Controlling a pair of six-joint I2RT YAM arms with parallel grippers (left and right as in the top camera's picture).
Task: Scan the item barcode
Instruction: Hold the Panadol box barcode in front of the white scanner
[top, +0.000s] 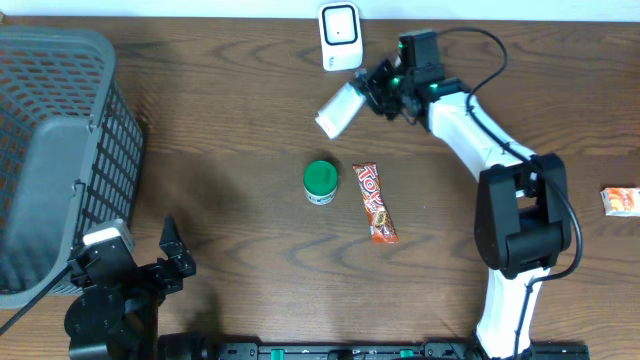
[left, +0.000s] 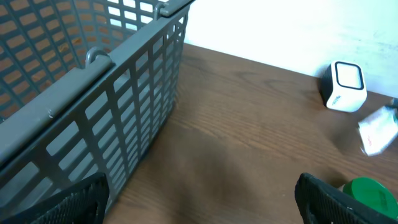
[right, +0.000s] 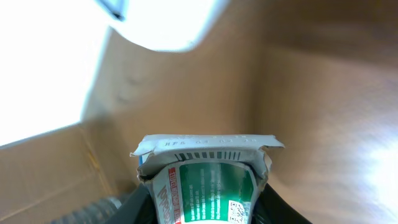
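You had the wooden table (top: 230, 120) with the grey mesh basket (top: 60, 150) filling its left side. Your left gripper (top: 175, 255) sat near the basket's front corner, jaws spread wide with nothing between them. Your right gripper (top: 372, 95) was clamped on the white tube (top: 338, 110), crimped end and green label showing, just beside the white scanner (top: 340, 35) at the far edge. Mid-table, a candy bar (top: 375, 203) lay just right of a green-lidded jar (top: 320, 182). A small packet (top: 620, 200) lay far right.
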